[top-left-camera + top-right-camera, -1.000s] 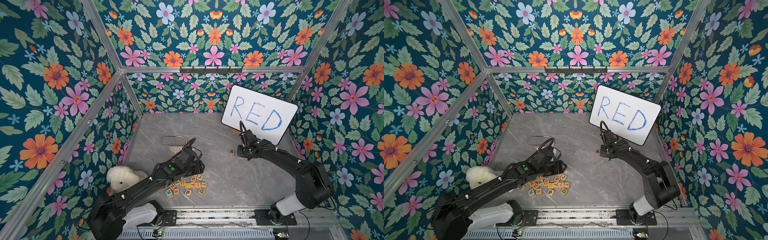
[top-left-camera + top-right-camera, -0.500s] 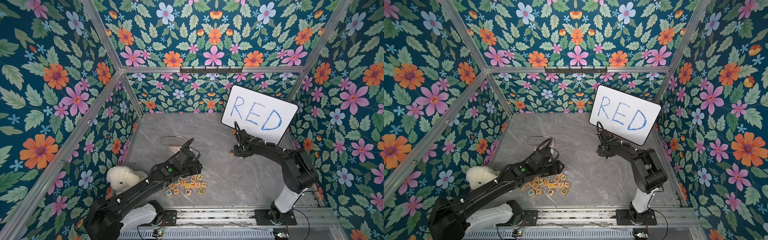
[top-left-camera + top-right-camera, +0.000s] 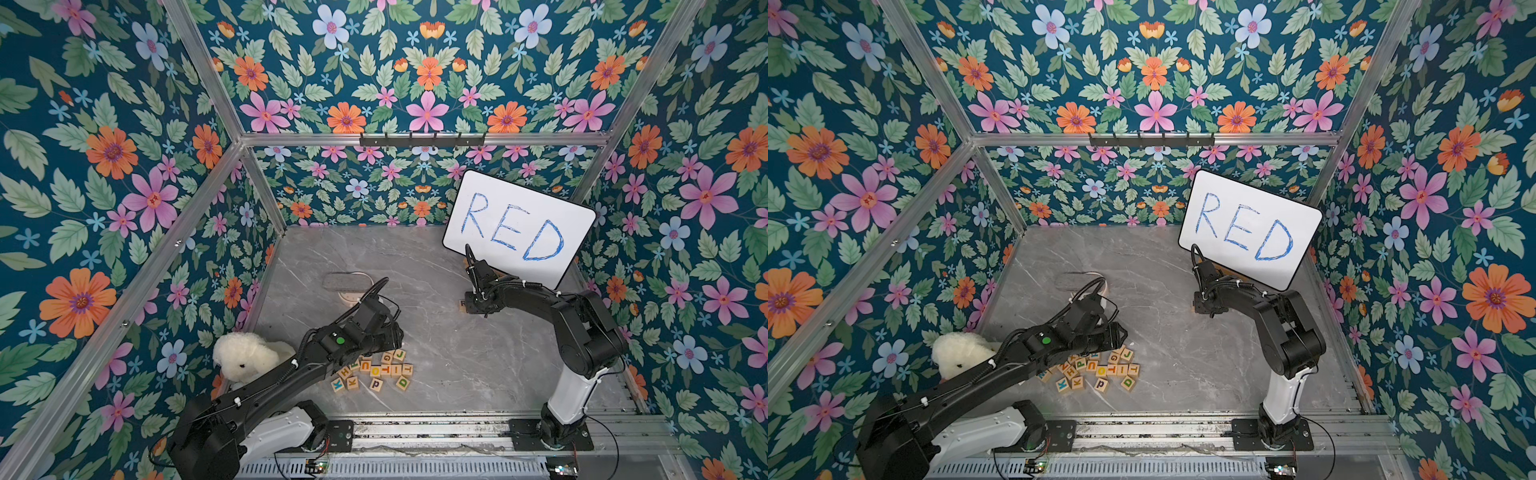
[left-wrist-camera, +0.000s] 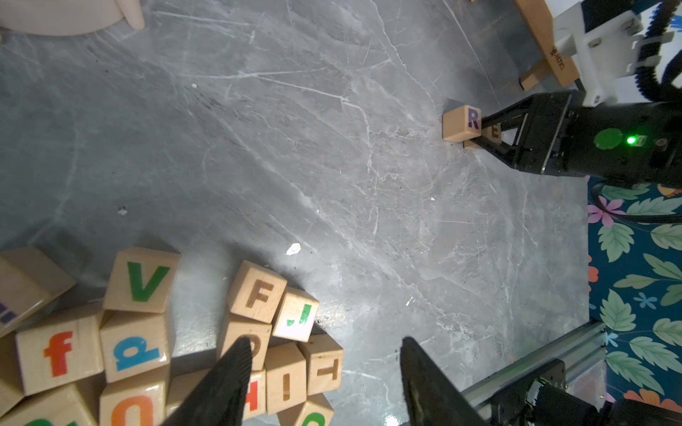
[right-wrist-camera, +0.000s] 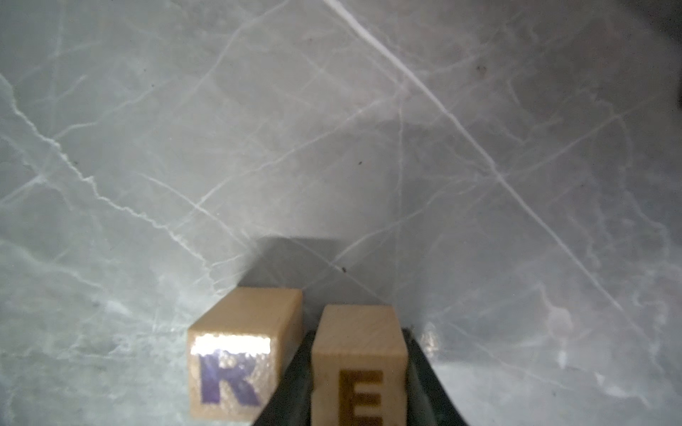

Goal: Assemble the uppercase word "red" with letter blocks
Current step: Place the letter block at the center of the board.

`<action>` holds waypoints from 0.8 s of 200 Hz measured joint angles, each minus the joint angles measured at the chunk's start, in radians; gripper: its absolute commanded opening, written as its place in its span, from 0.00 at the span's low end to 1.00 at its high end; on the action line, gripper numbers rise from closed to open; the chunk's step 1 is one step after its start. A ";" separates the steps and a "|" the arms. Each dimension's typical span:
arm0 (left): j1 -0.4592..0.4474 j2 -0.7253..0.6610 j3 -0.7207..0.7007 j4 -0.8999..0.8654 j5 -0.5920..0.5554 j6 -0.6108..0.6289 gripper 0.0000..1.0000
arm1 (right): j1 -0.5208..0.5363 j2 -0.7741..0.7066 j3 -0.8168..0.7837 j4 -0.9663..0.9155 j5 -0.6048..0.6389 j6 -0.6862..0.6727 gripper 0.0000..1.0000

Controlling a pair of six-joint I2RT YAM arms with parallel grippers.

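Note:
The R block [image 5: 236, 365], a light-wood cube with a dark-purple letter, stands on the grey marbled table [image 5: 332, 147]. Right beside it, with a narrow gap, is the E block [image 5: 360, 354], and my right gripper [image 5: 356, 337] is shut on it. The left wrist view shows the same pair: the R block [image 4: 461, 123] and the E block [image 4: 492, 132] between the right gripper's [image 4: 487, 134] black fingers. My left gripper [image 4: 324, 343] hangs open over the pile of letter blocks [image 3: 374, 372], holding nothing. A block with a green D [image 3: 402, 381] lies at the pile's near right edge.
A white board [image 3: 519, 232] with "RED" handwritten in blue leans on a wooden stand at the back right. A white plush toy [image 3: 243, 355] sits by the left wall, a flat grey-and-white object [image 3: 349, 286] behind the left arm. Metal rails [image 3: 436, 428] run along the front.
My right gripper has carried the E block leftwards until it stands next to the R block. The left arm has shifted only slightly over the pile.

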 measured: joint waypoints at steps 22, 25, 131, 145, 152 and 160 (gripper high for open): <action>0.000 -0.002 0.000 0.000 -0.003 0.000 0.66 | 0.000 0.007 0.005 0.007 0.005 -0.003 0.30; 0.000 -0.002 0.000 0.000 -0.003 0.000 0.66 | 0.000 0.008 0.006 0.009 0.005 -0.003 0.30; 0.000 0.002 0.001 0.001 -0.002 0.000 0.66 | 0.000 -0.014 0.010 -0.002 0.001 -0.006 0.41; 0.000 0.002 0.001 0.001 -0.002 0.000 0.66 | 0.000 -0.022 0.011 -0.008 0.001 -0.006 0.42; 0.000 0.004 0.002 0.001 -0.002 0.000 0.66 | 0.000 -0.027 0.012 -0.012 0.001 -0.006 0.43; 0.000 0.005 0.002 0.001 -0.001 0.000 0.66 | 0.000 -0.031 0.015 -0.018 0.001 -0.006 0.43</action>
